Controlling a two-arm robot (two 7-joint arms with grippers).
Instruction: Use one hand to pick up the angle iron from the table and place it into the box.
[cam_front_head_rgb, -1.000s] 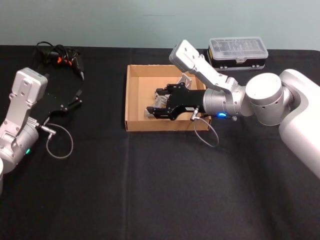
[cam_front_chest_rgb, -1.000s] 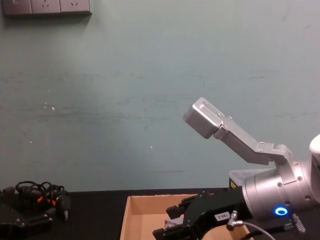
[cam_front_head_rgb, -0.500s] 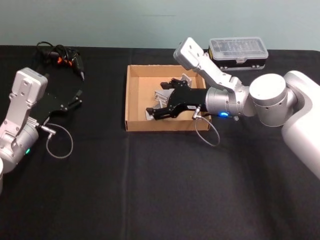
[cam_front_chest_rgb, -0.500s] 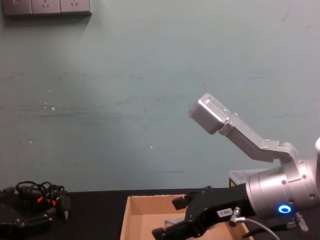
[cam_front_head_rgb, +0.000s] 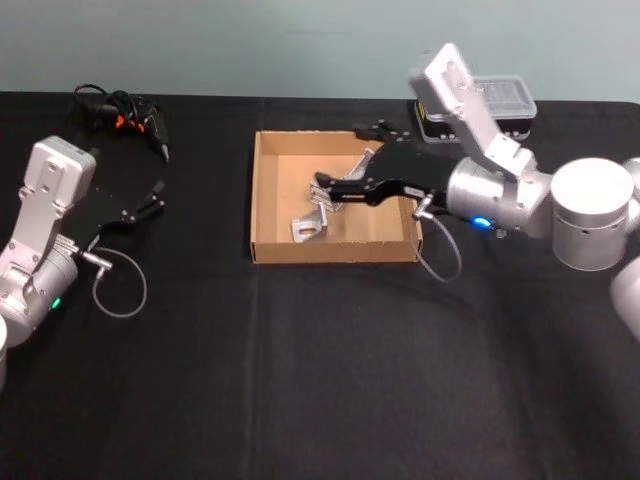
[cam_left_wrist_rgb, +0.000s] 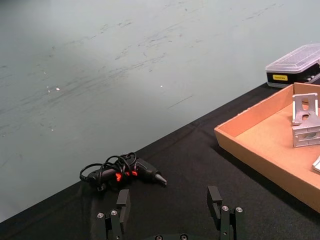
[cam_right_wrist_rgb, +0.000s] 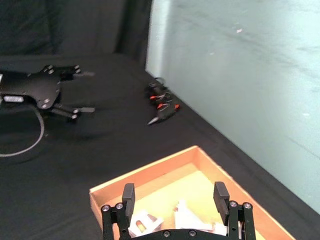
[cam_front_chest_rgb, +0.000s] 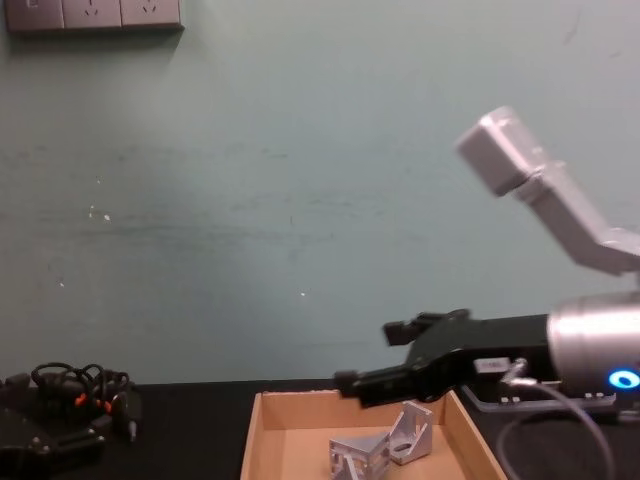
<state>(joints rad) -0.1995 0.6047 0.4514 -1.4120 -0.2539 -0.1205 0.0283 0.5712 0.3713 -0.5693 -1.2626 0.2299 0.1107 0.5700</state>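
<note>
**Brackets lie in the box; right pincer hangs empty above them**

Black cloth covers the surface (cam_front_head_rgb: 300, 380), with a pale green wall behind. At the far left lies a tangle of cable (cam_front_head_rgb: 118, 110). Near the left edge the left pincer (cam_front_head_rgb: 135, 210) is parked low over the cloth, its fingers (cam_left_wrist_rgb: 216, 200) spread wide and holding nothing. Right of centre sits the box (cam_front_head_rgb: 270, 245), and inside it rest several angle irons (cam_front_head_rgb: 315, 215), small silver brackets, one near the front wall and others farther back. Above them, the right pincer (cam_front_head_rgb: 340, 187) reaches in from the right, fingers (cam_right_wrist_rgb: 220, 192) wide apart and empty. Beyond it, at the far right, stands a case (cam_front_head_rgb: 500, 100).

The brackets look stiff, smooth metal, probably light but slippery; I would pinch across one flat leg, near the bend, so it cannot twist.
</note>
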